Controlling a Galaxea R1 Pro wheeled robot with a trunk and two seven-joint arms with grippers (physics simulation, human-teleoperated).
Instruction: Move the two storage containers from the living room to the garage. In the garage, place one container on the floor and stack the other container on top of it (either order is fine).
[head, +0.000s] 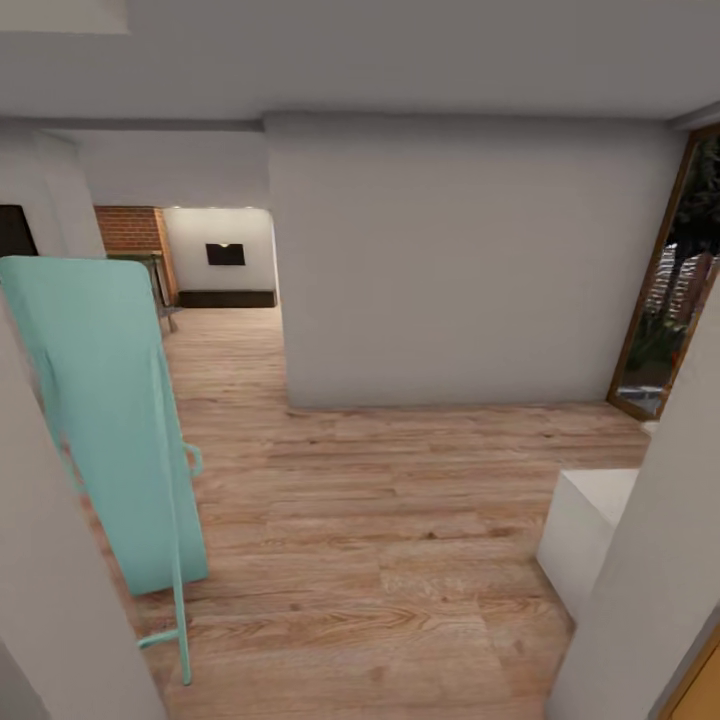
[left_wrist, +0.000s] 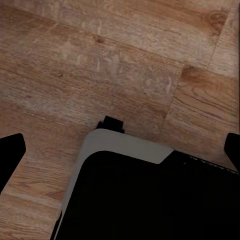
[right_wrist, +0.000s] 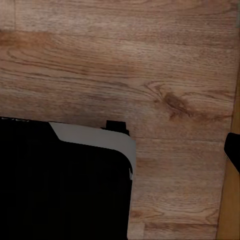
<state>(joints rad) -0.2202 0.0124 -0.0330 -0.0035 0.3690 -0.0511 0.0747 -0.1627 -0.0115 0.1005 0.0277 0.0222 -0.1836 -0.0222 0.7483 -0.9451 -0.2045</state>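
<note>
Neither storage container is in sight: the head view looks along a wood plank floor (head: 400, 520) past a white wall (head: 450, 260) toward a brick column (head: 128, 230), with a teal folded frame (head: 110, 400) leaning close by. Below both sets of jaws lie planks and the robot's dark base (left_wrist: 150, 200); both look spread, holding nothing. By their description, the bins should be rigid, light and smooth-walled, best taken at opposite walls.

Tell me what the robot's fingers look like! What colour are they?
They are plain black. The left fingers show in the left wrist view as dark, blocky tips with rounded corners, one at each side of the picture. The right finger looks the same in the right wrist view: a smooth black tip. No cables, stripes or markings can be made out on them.
</note>
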